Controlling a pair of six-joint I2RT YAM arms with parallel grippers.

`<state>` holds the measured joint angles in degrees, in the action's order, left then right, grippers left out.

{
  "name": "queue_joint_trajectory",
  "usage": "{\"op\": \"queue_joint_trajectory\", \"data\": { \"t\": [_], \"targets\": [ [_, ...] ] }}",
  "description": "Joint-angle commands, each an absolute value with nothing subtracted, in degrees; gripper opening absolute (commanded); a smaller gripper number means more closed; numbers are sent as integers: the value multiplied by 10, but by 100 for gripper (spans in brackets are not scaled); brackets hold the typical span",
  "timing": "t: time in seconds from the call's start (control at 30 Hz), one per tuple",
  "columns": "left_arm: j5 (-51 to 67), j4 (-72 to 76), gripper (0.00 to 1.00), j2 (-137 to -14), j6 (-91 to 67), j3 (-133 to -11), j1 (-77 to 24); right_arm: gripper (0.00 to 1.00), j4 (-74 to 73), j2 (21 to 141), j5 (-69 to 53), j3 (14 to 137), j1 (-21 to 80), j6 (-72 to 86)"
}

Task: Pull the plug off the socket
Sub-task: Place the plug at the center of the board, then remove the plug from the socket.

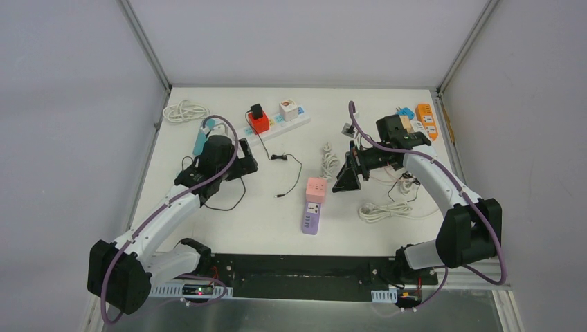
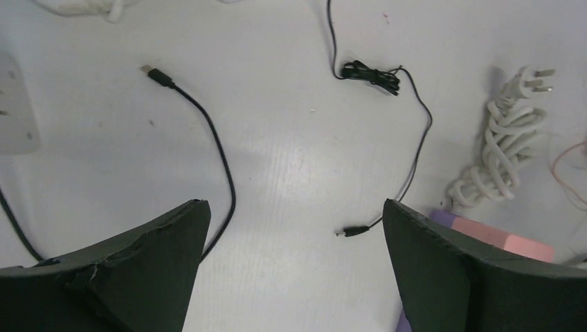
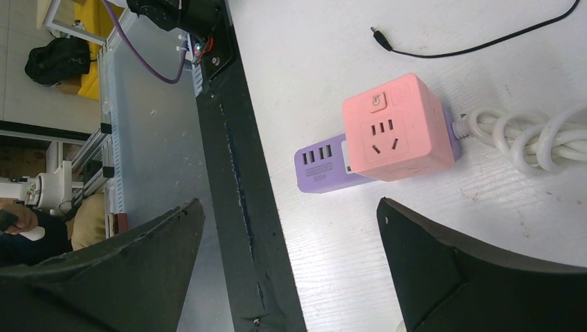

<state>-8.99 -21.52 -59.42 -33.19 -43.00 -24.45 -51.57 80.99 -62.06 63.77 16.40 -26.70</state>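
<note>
Currently right fingers are hovering wide open, pink plug sitting just to their left on the purple socket strip.

White table. Far L corner: coiled white cable. Back centre: white power strip, lying at an angle. Mid: thin black cable, loose. Front centre: purple strip w/ pink cube on its far end. Bundled white cord just beyond it, looped white cable to its R. Orange strip at far R edge. At least 4 strips total.
</note>
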Motion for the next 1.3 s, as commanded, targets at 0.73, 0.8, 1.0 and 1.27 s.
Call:
{"op": "queue_joint_trajectory", "data": {
  "t": [0.73, 0.8, 1.0, 1.27],
  "targets": [
    [229, 118, 99, -582, -279, -345, -329, 100, -525, 802, -621, 667, 162, -287],
    [227, 123, 99, -588, -272, -347, -345, 100, -525, 802, -621, 667, 162, -287],
    [221, 138, 99, -621, -249, -361, -389, 100, -526, 802, -618, 668, 162, -288],
    [186, 171, 99, -677, -154, -361, -457, 100, -528, 801, -611, 668, 162, -292]
  ]
}}
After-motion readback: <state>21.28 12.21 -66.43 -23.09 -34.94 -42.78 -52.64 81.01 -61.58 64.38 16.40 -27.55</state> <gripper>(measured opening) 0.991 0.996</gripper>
